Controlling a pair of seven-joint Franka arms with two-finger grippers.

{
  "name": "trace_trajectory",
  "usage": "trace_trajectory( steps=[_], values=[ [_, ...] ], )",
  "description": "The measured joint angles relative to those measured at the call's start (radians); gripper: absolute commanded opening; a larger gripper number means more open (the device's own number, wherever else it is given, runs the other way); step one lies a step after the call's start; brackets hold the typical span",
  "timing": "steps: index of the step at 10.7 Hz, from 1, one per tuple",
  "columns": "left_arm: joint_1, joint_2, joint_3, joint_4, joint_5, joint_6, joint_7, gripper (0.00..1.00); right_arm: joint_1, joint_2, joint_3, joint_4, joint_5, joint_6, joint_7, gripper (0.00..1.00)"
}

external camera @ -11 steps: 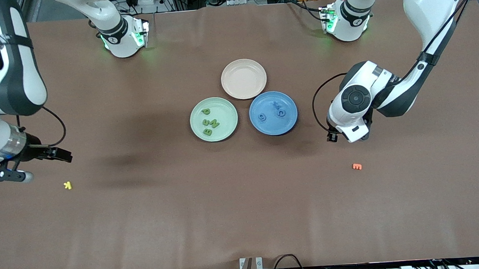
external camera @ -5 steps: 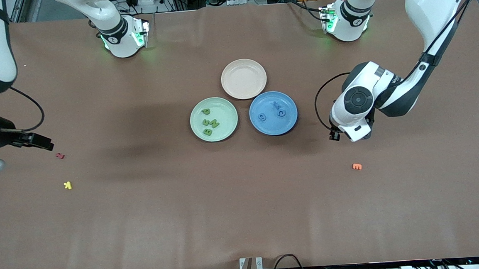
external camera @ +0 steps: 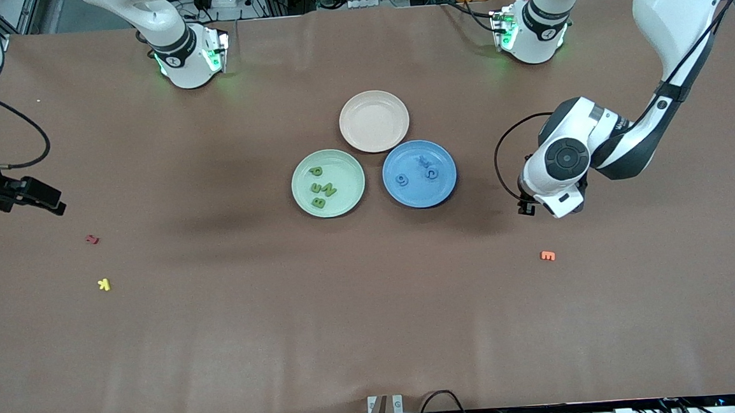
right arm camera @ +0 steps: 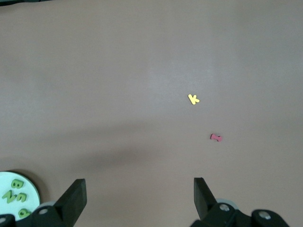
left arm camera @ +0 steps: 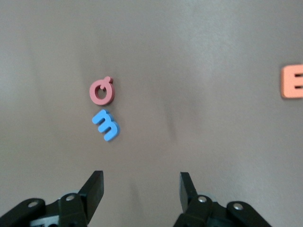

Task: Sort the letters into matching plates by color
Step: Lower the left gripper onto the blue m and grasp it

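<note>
The mint green plate [external camera: 344, 197] holds several green letters [external camera: 323, 190]. Beside it, the blue plate [external camera: 444, 189] holds three blue letters [external camera: 402, 179]. My left gripper [external camera: 525, 209] [left arm camera: 142, 187] hangs open and empty over bare table, toward the left arm's end from the blue plate. In its wrist view a blue letter m [left arm camera: 105, 125] lies beside a pink letter [left arm camera: 102, 92]; the arm hides both in the front view. My right gripper [external camera: 53, 204] [right arm camera: 139, 189] is open and empty above the table's edge at the right arm's end.
An empty beige plate [external camera: 374, 121] sits farther from the front camera, touching the blue plate. An orange letter E [external camera: 547, 256] [left arm camera: 291, 81] lies nearer than the left gripper. A red letter [external camera: 92, 238] [right arm camera: 216, 137] and a yellow K [external camera: 104, 284] [right arm camera: 193, 99] lie near the right gripper.
The right arm pulled back toward its end of the table, uncovering the red letter. The left gripper drifted a little toward the left arm's end.
</note>
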Motion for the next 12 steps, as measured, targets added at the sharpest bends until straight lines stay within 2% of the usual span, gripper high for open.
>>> trace_trajectory(
  steps=[4,6,8,12],
  values=[
    [0.076,-0.013,0.002,-0.057,0.021,0.051,-0.020,0.72,0.011,-0.058,0.000,0.003,-0.008,-0.049,0.000,1.00],
    [0.120,-0.038,0.002,-0.109,0.026,0.118,-0.021,0.72,0.011,-0.080,-0.002,0.052,-0.009,-0.126,0.000,1.00],
    [0.156,-0.068,0.002,-0.162,0.027,0.185,-0.022,0.72,0.010,-0.089,-0.004,0.105,-0.009,-0.188,0.000,1.00],
    [0.181,-0.116,0.001,-0.250,0.027,0.300,-0.092,0.71,0.007,-0.076,-0.011,0.096,-0.040,-0.201,0.000,1.00]
  ],
)
